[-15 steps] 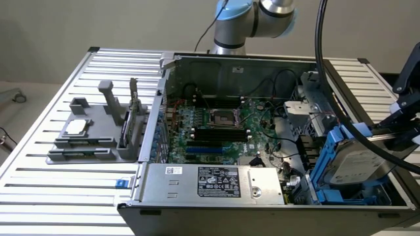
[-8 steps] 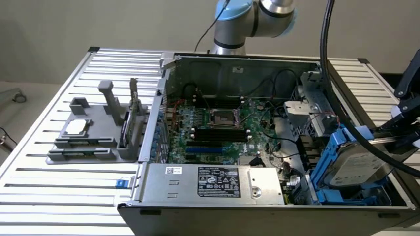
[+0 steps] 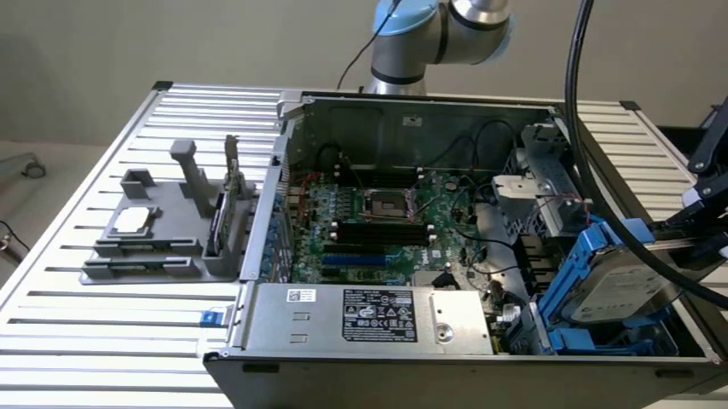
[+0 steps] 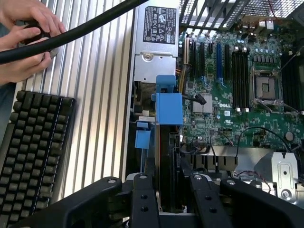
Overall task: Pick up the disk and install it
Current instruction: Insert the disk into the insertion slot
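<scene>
1. 2 black fingers (image 4: 142, 199) of the gripper (image 4: 169, 183) stand one on each side of the disk (image 4: 169, 111). The jaws are drawn partway together, pinching the disk by its flat faces.
2. In the wrist view the disk is edge-on and runs straight out from between the fingertips. Its bright blue carrier bracket is at the end away from the gripper.
3. In the exterior view the disk (image 3: 620, 285) sits at 4 o'clock in the picture, at the end of the open computer case (image 3: 455, 375) on the exterior view's right. It is steeply tilted, with its silver face and white label showing. Its lower end is inside the case opening.
4. The gripper meets the disk's upper end, at about 2 o'clock from the disk's middle.
5. The green motherboard (image 3: 376, 221) lies at 10 o'clock from the disk, and the silver power supply box (image 3: 376, 315) at 9 o'clock. Both are apart from the disk.
6. 1 thick black cable (image 3: 586, 128) comes down from 12 o'clock and crosses in front of the disk's upper end.
7. A grey fixture (image 3: 170, 247) carrying a small silver chip (image 3: 135, 220) stands on the slatted table (image 3: 91, 341), at 9 o'clock from the case and well apart from the disk.
8. In the wrist view a person's 2 hands (image 4: 23, 42) are at the black cable, with a black keyboard (image 4: 33, 156) near them.
</scene>
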### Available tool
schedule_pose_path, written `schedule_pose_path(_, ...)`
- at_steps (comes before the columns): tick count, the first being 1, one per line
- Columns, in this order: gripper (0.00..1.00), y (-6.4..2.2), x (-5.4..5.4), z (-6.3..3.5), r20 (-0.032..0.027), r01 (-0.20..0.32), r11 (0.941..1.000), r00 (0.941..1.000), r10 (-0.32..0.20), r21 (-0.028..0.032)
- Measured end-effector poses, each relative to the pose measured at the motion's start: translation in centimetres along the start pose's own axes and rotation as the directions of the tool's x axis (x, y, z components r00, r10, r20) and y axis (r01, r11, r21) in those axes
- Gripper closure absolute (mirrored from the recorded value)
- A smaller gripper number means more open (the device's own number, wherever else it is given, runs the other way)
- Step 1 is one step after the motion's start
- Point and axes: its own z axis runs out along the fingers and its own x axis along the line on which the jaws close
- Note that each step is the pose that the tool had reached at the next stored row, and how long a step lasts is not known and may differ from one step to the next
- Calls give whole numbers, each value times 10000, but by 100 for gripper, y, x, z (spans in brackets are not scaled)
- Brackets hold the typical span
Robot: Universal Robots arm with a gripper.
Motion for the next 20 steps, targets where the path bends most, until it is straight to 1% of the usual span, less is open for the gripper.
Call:
schedule_pose_path(4, 69, -11, 1, -1, 5, 3, 10000, 10000, -3, -8)
schedule_pose_path(6, 67, -14, 2, -2, 4, 1, 10000, 10000, -1, -19)
schedule_pose_path(7, 55, -16, 1, -4, 2, 0, 10000, 10000, 0, -22)
schedule_pose_path(9, 55, -20, 1, -6, 1, 0, 10000, 10000, 0, -29)
schedule_pose_path(10, 49, -22, 1, -6, 2, 0, 10000, 10000, 0, -31)
schedule_pose_path(17, 49, -25, -5, -7, 2, -2, 10000, 10000, 2, -33)
schedule_pose_path(20, 49, -27, -45, -5, 2, 0, 10000, 10000, 0, -18)
